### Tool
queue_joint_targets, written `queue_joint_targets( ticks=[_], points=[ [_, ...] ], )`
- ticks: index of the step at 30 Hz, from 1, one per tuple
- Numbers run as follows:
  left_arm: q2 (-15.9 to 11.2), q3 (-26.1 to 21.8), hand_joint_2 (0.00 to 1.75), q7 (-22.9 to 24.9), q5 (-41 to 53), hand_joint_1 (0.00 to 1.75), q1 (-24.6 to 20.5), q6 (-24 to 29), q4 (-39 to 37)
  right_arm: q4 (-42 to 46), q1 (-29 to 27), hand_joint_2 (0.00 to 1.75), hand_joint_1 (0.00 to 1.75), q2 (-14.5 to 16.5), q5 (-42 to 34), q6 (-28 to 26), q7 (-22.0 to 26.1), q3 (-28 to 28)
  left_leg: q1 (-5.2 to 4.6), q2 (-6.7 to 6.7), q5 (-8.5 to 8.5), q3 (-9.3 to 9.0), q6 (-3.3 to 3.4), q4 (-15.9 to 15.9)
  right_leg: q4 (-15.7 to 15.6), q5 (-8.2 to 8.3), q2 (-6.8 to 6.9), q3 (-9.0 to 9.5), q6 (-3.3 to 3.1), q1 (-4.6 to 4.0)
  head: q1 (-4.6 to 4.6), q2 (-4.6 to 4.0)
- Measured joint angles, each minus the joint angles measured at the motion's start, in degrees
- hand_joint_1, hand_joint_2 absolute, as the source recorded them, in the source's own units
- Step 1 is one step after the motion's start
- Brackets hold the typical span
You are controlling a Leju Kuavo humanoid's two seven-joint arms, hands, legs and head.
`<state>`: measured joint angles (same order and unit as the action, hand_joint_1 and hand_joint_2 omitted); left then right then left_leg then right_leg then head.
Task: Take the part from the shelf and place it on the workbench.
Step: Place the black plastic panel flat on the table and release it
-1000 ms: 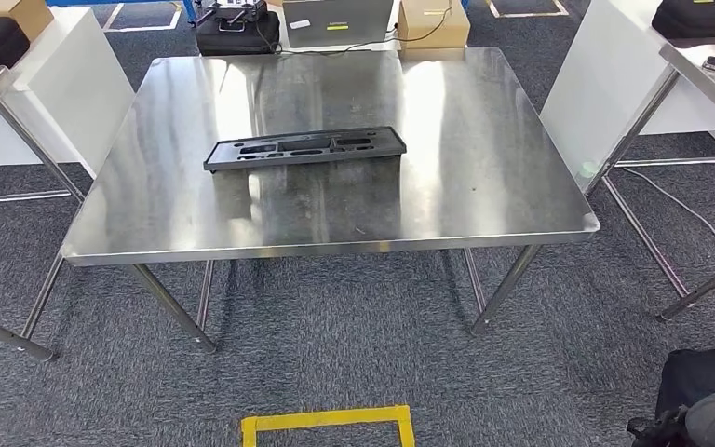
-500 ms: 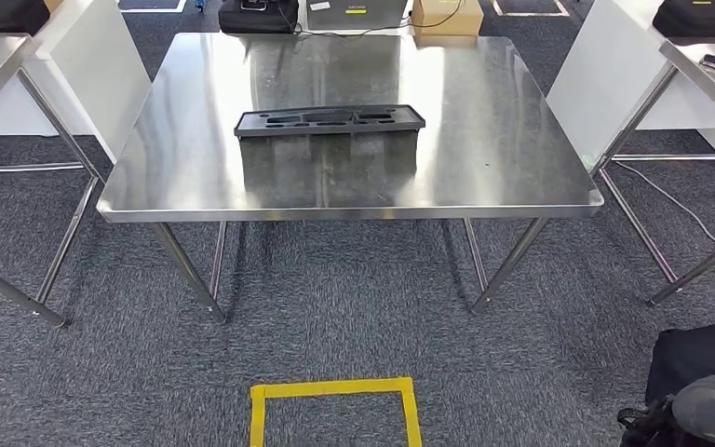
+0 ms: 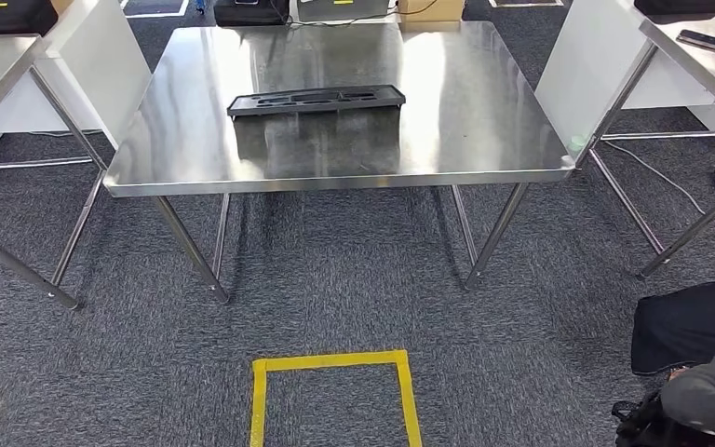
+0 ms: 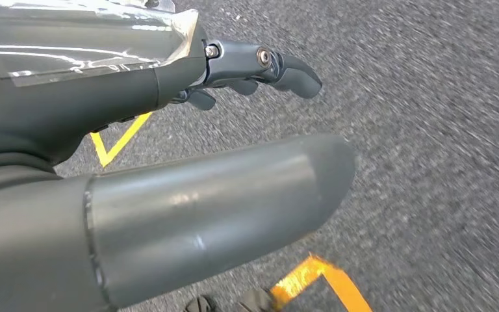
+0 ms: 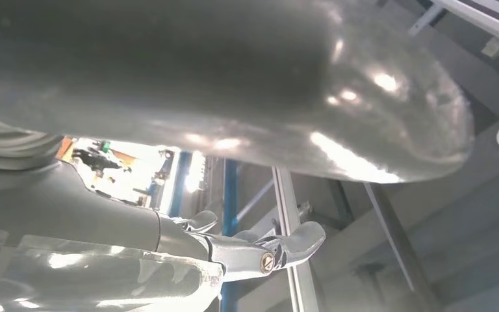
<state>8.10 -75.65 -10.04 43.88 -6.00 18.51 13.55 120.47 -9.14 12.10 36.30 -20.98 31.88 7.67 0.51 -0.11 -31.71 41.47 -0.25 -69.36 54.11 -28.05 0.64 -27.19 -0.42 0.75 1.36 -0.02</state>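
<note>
Nearest you, your left hand [image 4: 260, 68] is hanging over carpet and yellow floor tape [image 3: 333, 361], fingers apart, holding nothing. Your right hand [image 5: 260, 250] is likewise holding nothing, fingers loosely apart as far as the dim view allows. Farther off, the part [image 3: 316, 100], a long black tray, is lying flat on the steel workbench [image 3: 484, 140]. It is probably light, stiff plastic; you would take its long edges.

Left hand [image 4: 234, 130]: you see it hanging over the carpet, thumb thrust forward, darker fingers [image 4: 286, 68] stretched out apart from it, nothing held.
Right hand [image 5: 247, 149]: your wrist camera tilts upward; thumb extended, fingers [image 5: 286, 247] loosely straight, nothing in its hold.
</note>
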Motion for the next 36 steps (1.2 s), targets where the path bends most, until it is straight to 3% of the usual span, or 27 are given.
queue_joint_targets(
  ticks=[1,2,3,4,5,7,8,10,11,13,15,16,17,18,20,22,23,24,26,27,28,30,31,32,33,34,36],
  points=[
    [-0.04,0.00,0.00,-0.03,0.01,0.00,-0.01,-0.02,0.00,-0.01,-0.23,0.00,0.00,0.04,-0.04,0.10,0.04,0.02,0.16,-0.03,-0.77,0.22,-0.31,-3.24,0.15,0.69,0.06,-0.85,0.15,0.01,0.00,-0.01],
    [-0.06,0.00,0.00,-0.07,0.01,0.00,-0.02,-0.03,0.00,-0.01,-0.46,0.00,0.00,0.05,-0.11,0.23,0.05,0.04,0.39,-0.03,-0.12,-0.26,-0.57,-5.09,0.41,1.32,0.12,-1.74,0.38,0.07,-0.02,-0.01],
    [-0.08,0.00,0.00,-0.13,0.02,0.00,-0.03,-0.05,0.01,-0.02,-0.66,0.00,0.00,0.05,-0.21,0.34,0.07,0.05,0.65,-0.02,1.49,-1.67,-0.79,-4.95,0.80,1.84,0.16,-2.64,0.65,0.17,-0.02,-0.01],
    [-0.09,0.00,0.00,-0.21,0.08,0.00,-0.06,-0.06,0.01,-0.02,-0.82,0.00,0.00,0.05,-0.31,0.41,0.09,0.07,0.95,-0.02,3.09,-4.13,-1.01,-2.80,1.36,2.24,0.18,-3.57,0.96,0.31,-0.02,-0.01],
    [-0.08,0.00,0.00,-0.29,0.19,0.00,-0.12,-0.07,0.02,0.01,-0.95,0.00,0.00,0.05,-0.38,0.44,0.11,0.08,1.24,-0.06,3.48,-7.26,-1.31,0.94,2.09,2.54,0.19,-4.52,1.27,0.33,-0.04,-0.01],
    [-0.07,0.01,0.00,-0.44,0.45,0.00,-0.30,-0.10,0.03,0.20,-1.20,0.00,0.00,0.07,-0.56,0.37,0.20,0.17,1.32,-0.36,1.88,-12.32,-1.26,8.25,3.46,3.04,0.27,-6.10,1.98,0.12,-0.02,-0.01],
    [-0.06,0.02,0.00,-0.50,0.56,0.00,-0.37,-0.14,0.04,0.33,-1.35,0.00,0.00,0.09,-0.61,0.31,0.26,0.23,1.15,-0.50,0.83,-13.29,-0.89,10.23,3.79,3.39,0.32,-6.62,2.42,-0.05,0.02,0.00],
    [-0.06,0.04,0.00,-0.57,0.81,0.00,-0.33,-0.21,0.04,0.51,-1.79,0.00,0.00,0.13,-0.65,0.16,0.34,0.43,0.89,-0.43,0.96,-12.65,0.60,11.01,3.78,4.23,0.32,-7.37,3.34,-0.09,0.12,0.00],
    [-0.03,0.04,0.00,-0.61,1.02,0.00,-0.27,-0.28,0.04,0.63,-2.04,0.00,0.00,0.17,-0.64,0.08,0.34,0.64,0.81,-0.25,1.55,-12.00,1.38,11.09,4.17,3.81,0.23,-7.92,3.52,-0.01,0.15,0.01],
    [-0.07,0.05,0.00,-0.74,1.56,0.00,-0.19,-0.44,0.05,1.08,-2.46,0.00,0.00,0.40,-0.51,-0.05,0.29,1.22,0.77,0.17,2.94,-10.27,2.55,11.27,7.74,-0.08,-0.02,-9.52,3.01,0.11,0.24,0.00],
    [-0.14,0.12,0.00,-0.88,2.14,0.00,-0.21,-0.61,0.07,1.71,-2.75,0.00,0.00,0.83,-0.16,-0.08,0.22,1.90,0.50,0.41,4.38,-8.45,2.91,11.24,14.61,-5.55,-0.22,-11.05,2.31,0.15,0.29,-0.01],
    [-0.16,0.23,0.00,-0.92,2.44,0.00,-0.21,-0.69,0.07,2.04,-2.94,0.00,0.00,1.10,0.05,-0.09,0.19,2.27,0.35,0.52,5.18,-7.54,2.93,11.20,17.86,-6.90,-0.28,-11.31,2.44,0.13,0.29,-0.01],
    [-0.16,0.37,0.00,-0.92,2.72,0.00,-0.21,-0.80,0.07,2.39,-3.15,0.00,0.00,1.39,0.25,-0.09,0.16,2.62,0.21,0.63,6.00,-6.61,2.93,11.15,19.96,-6.91,-0.34,-10.91,2.87,0.09,0.28,-0.01],
    [-0.17,0.54,0.00,-0.93,2.97,0.00,-0.21,-0.97,0.07,2.77,-3.35,0.00,0.00,1.69,0.44,-0.07,0.13,2.99,0.12,0.72,6.81,-5.69,2.88,11.11,20.34,-5.82,-0.37,-9.66,3.44,0.05,0.28,0.00],
    [-0.19,0.81,0.00,-0.93,3.37,0.00,-0.26,-1.32,0.07,3.61,-3.60,0.00,0.00,2.30,0.61,0.04,0.09,3.63,0.04,0.79,8.33,-4.16,2.62,11.06,14.83,-3.30,-0.42,-4.12,3.98,-0.09,0.27,0.01],
    [-0.20,1.00,0.00,-0.93,3.55,0.00,-0.34,-1.58,0.07,4.52,-3.67,0.00,0.00,2.90,0.64,0.19,0.07,4.10,-0.12,0.74,9.68,-3.32,2.09,11.06,5.09,-4.09,-0.47,2.72,3.18,-0.52,0.22,0.01],
    [-0.20,1.08,0.00,-0.93,3.58,0.00,-0.38,-1.63,0.07,4.91,-3.72,0.00,0.00,3.14,0.64,0.25,0.06,4.27,-0.14,0.74,10.35,-3.20,1.77,11.19,1.77,-4.96,-0.51,4.66,2.66,-0.76,0.24,0.00],
    [-0.20,1.20,0.00,-0.93,3.60,0.00,-0.38,-1.69,0.07,5.24,-3.81,0.00,0.00,3.36,0.64,0.36,0.05,4.45,-0.15,0.75,11.07,-3.16,1.39,11.46,0.04,-5.46,-0.52,5.39,2.18,-1.02,0.25,0.00],
    [-0.27,1.40,0.00,-0.91,3.64,0.00,-0.28,-1.79,0.06,5.60,-3.89,0.00,0.00,3.79,0.66,0.72,0.05,4.84,0.02,0.67,11.65,-2.81,0.70,11.87,-0.16,-4.50,-0.43,4.35,1.40,-0.74,0.30,0.00],
    [-0.30,1.50,0.00,-0.87,3.66,0.00,-0.23,-1.85,0.05,5.70,-3.88,0.00,0.00,4.05,0.67,0.96,0.05,4.99,0.09,0.58,10.31,-2.38,0.42,11.20,-0.16,-3.75,-0.36,3.66,0.82,-0.50,0.27,0.00],
    [-0.32,1.57,0.00,-0.82,3.67,0.00,-0.17,-1.90,0.05,5.81,-3.83,0.00,0.00,4.33,0.70,1.25,0.05,5.10,0.16,0.47,7.79,-1.78,0.19,9.40,-0.21,-2.94,-0.27,2.88,0.33,-0.23,0.23,0.00],
    [-0.36,1.69,0.00,-0.73,3.66,0.00,-0.15,-1.95,0.04,5.98,-3.71,0.00,0.00,4.79,0.76,1.74,0.05,5.23,0.26,0.29,1.34,-0.44,-0.22,2.46,-0.11,-1.49,-0.11,1.26,-0.34,-0.26,0.17,-0.01],
    [-0.39,1.72,0.00,-0.71,3.63,0.00,-0.13,-1.95,0.04,6.03,-3.65,0.00,0.00,4.96,0.79,1.98,0.05,5.31,0.28,0.22,-0.44,-0.02,-0.41,-1.26,0.01,-0.84,-0.01,0.44,-0.36,-0.34,0.15,-0.01],
    [-0.43,1.73,0.00,-0.71,3.59,0.00,-0.14,-1.95,0.04,6.04,-3.57,0.00,0.00,5.09,0.82,2.19,0.06,5.40,0.29,0.18,-0.74,-0.09,-0.56,-3.94,0.23,-0.24,0.08,-0.36,-0.29,-0.40,0.15,-0.01],
    [-0.45,1.73,0.00,-0.71,3.54,0.00,-0.15,-1.94,0.04,6.04,-3.49,0.00,0.00,5.21,0.85,2.42,0.08,5.51,0.35,0.18,0.30,-0.99,-0.64,-4.76,0.59,0.24,0.14,-1.20,-0.14,-0.42,0.15,-0.01],
    [-0.47,1.73,0.00,-0.71,3.48,0.00,-0.17,-1.92,0.04,6.04,-3.37,0.00,0.00,5.30,0.87,2.69,0.15,5.62,0.44,0.19,1.92,-2.96,-0.66,-3.47,1.10,0.65,0.17,-2.08,0.09,-0.39,0.14,-0.01],
    [-0.51,1.73,0.00,-0.71,3.32,0.00,-0.32,-1.87,0.04,6.04,-3.03,0.00,0.00,5.40,0.98,3.23,0.44,5.81,0.61,0.13,3.31,-8.99,-0.60,3.79,2.41,1.17,0.20,-3.76,0.65,-0.44,0.13,-0.01]
  ],
)
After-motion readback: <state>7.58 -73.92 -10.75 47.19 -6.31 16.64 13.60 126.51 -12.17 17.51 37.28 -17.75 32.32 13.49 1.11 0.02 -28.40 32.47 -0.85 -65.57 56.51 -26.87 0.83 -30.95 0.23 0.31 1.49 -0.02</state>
